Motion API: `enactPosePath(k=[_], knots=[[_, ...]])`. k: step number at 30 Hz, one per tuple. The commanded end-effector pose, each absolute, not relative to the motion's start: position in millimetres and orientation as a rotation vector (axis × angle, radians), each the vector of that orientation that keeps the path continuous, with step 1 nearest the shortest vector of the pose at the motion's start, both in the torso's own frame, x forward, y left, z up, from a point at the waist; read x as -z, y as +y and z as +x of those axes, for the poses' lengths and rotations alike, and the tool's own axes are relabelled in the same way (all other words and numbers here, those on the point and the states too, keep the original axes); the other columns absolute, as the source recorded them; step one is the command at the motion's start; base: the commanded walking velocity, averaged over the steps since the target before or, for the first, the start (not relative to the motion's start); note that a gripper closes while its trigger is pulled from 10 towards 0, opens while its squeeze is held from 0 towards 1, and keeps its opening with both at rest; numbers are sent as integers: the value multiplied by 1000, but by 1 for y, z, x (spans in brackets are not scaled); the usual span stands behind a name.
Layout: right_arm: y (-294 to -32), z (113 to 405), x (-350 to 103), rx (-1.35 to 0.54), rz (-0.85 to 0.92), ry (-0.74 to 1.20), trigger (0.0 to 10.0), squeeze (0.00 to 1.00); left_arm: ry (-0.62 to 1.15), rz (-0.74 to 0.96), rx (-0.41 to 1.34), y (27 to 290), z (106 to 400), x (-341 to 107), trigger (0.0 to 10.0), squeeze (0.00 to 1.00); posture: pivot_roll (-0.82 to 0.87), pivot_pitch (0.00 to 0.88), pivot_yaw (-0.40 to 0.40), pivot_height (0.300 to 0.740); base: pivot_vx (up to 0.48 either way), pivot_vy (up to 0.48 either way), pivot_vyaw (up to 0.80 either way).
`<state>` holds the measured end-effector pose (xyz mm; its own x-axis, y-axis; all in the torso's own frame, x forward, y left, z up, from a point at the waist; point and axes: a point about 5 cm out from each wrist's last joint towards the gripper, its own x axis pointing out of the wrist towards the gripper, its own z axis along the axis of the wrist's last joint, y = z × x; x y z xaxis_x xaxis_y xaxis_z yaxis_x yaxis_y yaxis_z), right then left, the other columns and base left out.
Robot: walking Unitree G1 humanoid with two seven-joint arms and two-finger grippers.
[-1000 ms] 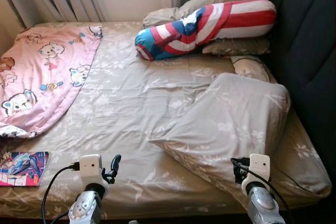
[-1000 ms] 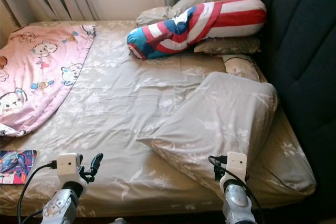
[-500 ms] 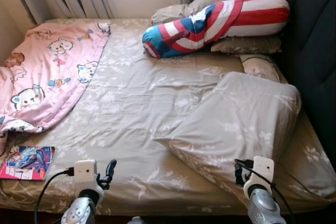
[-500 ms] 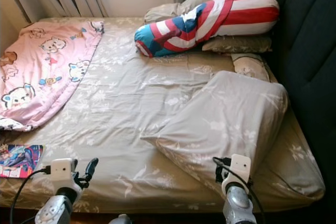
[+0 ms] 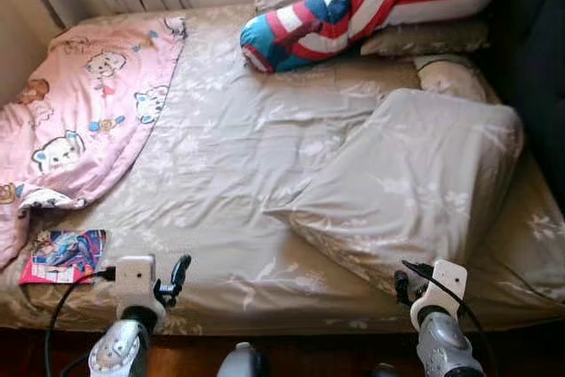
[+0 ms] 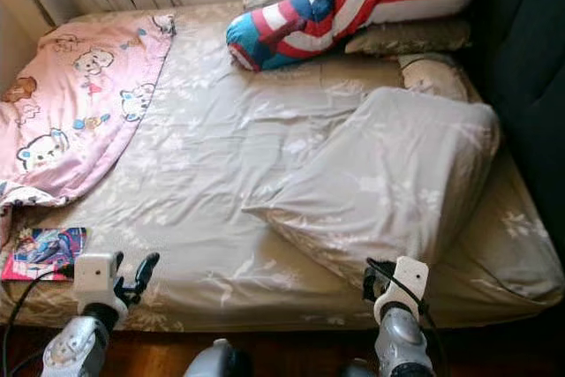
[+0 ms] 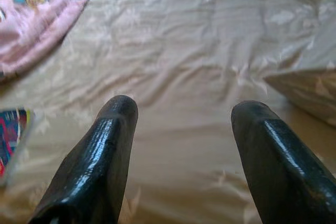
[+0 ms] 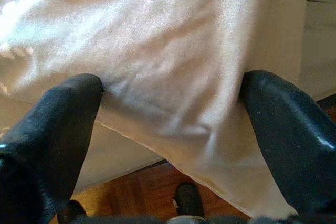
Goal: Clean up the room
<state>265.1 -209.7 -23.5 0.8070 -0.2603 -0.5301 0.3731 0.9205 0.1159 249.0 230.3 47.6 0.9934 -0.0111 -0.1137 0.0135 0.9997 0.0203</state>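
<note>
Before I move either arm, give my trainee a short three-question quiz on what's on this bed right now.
1. True or false: the pink blanket covers the magazine.
2. Which thing lies nearest the right gripper? A) the striped bolster B) the big grey pillow C) the magazine
3. Fill in: the left gripper hangs open over the bare ____ near the bed's front edge.

Key
1. False: the magazine lies uncovered on the sheet, just in front of the blanket's edge.
2. B: the pillow's corner lies between its open fingers in the right wrist view.
3. sheet
</note>
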Motion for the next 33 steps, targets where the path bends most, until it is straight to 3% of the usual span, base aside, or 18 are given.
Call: enactPosePath(k=[1,3,4,5,17,27,28,29,33], knots=[[-210,268,20,369,257,499,10000,1000,110,50,27,233,249,-57,10000,0,157,252,133,676,0,0,0],[-212,271,17,371,256,487,10000,957,102,49,32,232,249,-61,10000,0,160,260,134,676,0,0,0],[-213,271,17,372,242,495,10000,243,101,49,35,230,249,-63,10000,0,162,264,136,676,0,0,0],[-215,272,17,381,222,509,10000,0,98,52,40,229,249,-64,10000,0,162,267,137,676,0,0,0],[-228,277,11,414,283,524,10000,0,5,62,85,212,246,-105,10000,0,195,370,143,676,0,0,0],[-218,274,19,354,319,589,10000,0,-35,48,100,201,244,-132,10000,0,211,443,148,676,0,0,0],[-215,272,21,340,323,599,9373,0,-32,46,101,199,243,-134,10000,0,218,448,152,676,0,0,0],[-214,272,22,331,330,602,0,0,-29,45,101,198,243,-135,10000,0,220,455,153,676,0,0,0],[-204,273,22,282,343,587,0,0,-18,41,96,198,242,-136,10000,0,211,458,151,676,0,0,0]])
